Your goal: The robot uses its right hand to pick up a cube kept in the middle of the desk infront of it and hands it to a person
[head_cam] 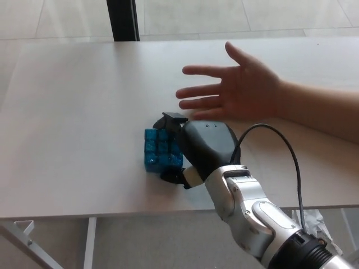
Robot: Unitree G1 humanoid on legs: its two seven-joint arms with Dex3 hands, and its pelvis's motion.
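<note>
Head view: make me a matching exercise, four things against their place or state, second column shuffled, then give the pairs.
Things:
1. blue cube
2. right hand
3. person's hand
4. dark post

Descriptions:
A. open, palm up, above the desk
B. behind the desk's far edge
C. fingers around the cube
D. on the white desk, near its front edge

Pairs: 1-D, 2-C, 3-A, 4-B

The right hand [193, 147] closes its fingers [173, 119] around the blue cube [161, 150] on the desk [73, 112]. A person's open hand [238, 87] waits just beyond it.
</note>
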